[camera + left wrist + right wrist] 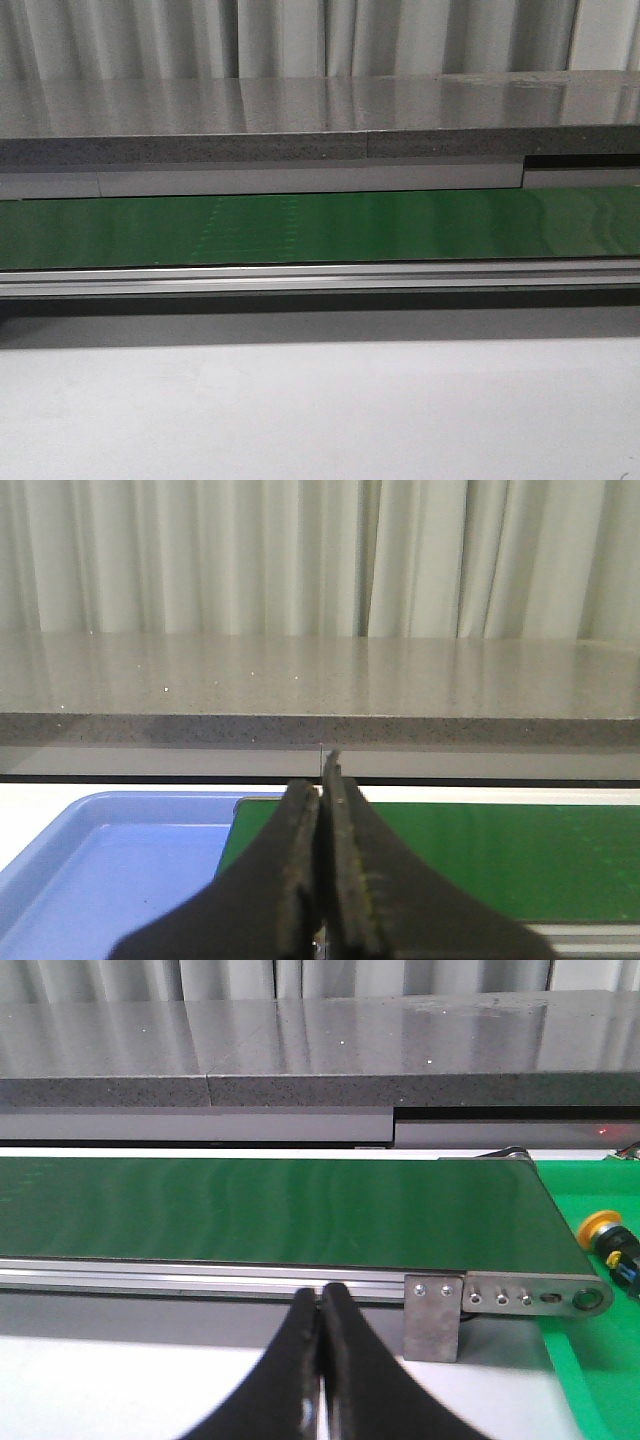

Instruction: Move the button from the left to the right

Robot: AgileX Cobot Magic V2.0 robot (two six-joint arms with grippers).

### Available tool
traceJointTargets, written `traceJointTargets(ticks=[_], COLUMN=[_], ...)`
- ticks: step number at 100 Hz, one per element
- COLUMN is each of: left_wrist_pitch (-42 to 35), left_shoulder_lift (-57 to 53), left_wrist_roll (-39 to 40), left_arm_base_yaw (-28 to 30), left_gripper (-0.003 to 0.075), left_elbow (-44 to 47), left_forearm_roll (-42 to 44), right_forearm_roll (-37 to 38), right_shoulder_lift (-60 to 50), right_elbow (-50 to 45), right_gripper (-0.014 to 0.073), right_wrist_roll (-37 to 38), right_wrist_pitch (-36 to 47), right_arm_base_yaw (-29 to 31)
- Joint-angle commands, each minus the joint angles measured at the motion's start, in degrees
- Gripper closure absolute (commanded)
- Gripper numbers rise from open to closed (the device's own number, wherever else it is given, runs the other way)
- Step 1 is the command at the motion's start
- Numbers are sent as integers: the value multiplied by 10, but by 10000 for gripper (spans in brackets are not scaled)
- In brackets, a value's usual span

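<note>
The button (pixel 610 1239) shows only in the right wrist view: a yellow-orange round cap on a black body, lying on a green surface (pixel 600 1370) just past the end of the conveyor. My right gripper (pixel 320 1296) is shut and empty, in front of the conveyor's aluminium rail, well apart from the button. My left gripper (pixel 323 780) is shut and empty, held over the edge between a blue tray (pixel 110 870) and the green belt (pixel 500 855). The front view shows neither gripper nor the button.
A green conveyor belt (pixel 320 228) runs across the front view, with an aluminium rail (pixel 320 278) along its near side. Its end roller and metal bracket (pixel 432 1315) show in the right wrist view. A grey stone counter (pixel 300 115) and curtains stand behind. White tabletop (pixel 320 410) lies in front.
</note>
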State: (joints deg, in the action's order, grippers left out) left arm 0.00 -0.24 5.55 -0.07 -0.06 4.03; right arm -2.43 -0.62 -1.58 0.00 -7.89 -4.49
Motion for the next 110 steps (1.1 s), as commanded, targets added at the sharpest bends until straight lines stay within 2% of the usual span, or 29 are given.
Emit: traceJointTargets(ticks=[1, 25, 110], left_wrist_pitch=[-52, -52, -54], left_shoulder_lift=[-17, -17, -17], left_wrist_roll=[6, 11, 11], left_arm_base_yaw=[-10, -30, -30], left_gripper=[740, 740, 740], left_elbow=[-1, 21, 21], left_forearm_roll=[-1, 0, -10], right_forearm_roll=[2, 2, 2], right_shoulder_lift=[-12, -11, -11], right_elbow=[8, 8, 8], right_gripper=[662, 662, 662], right_wrist_roll=[0, 0, 0], right_wrist_pitch=[49, 49, 49], right_arm_base_yaw=[-1, -1, -1])
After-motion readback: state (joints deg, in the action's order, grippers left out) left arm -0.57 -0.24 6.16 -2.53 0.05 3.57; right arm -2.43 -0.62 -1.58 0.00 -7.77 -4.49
